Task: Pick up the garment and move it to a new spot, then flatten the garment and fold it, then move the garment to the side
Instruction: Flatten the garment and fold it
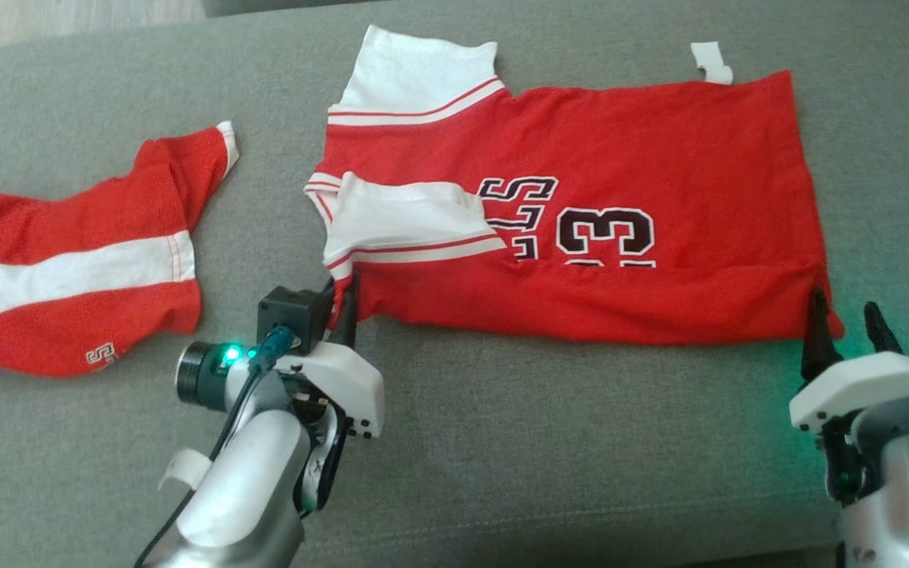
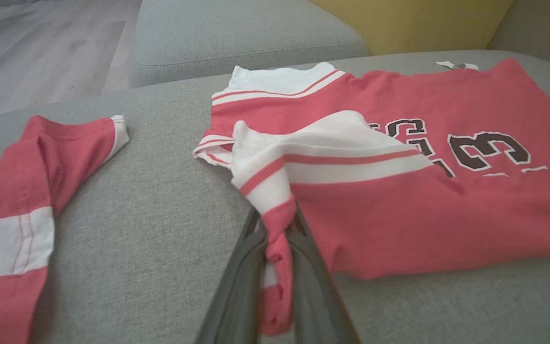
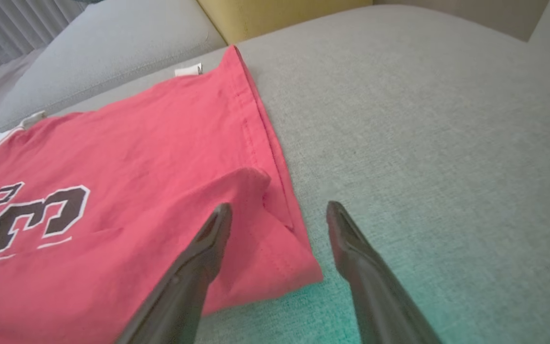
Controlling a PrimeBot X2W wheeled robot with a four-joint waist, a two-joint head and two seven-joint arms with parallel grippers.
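Left fingers (image 2: 239,286) pinch jersey (image 1: 620,142); right fingers (image 3: 198,258) spread; second garment (image 1: 68,268) apart.

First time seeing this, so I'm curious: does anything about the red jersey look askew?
Yes. One white sleeve lies flopped across the red jersey, hiding part of its lettering, and its near edge is doubled over.

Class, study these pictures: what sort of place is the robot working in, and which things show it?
Probably a home living room: the work surface is a grey woven-fabric sofa seat, another grey upholstered cushion sits behind it, and pale wood-plank flooring lies beyond.
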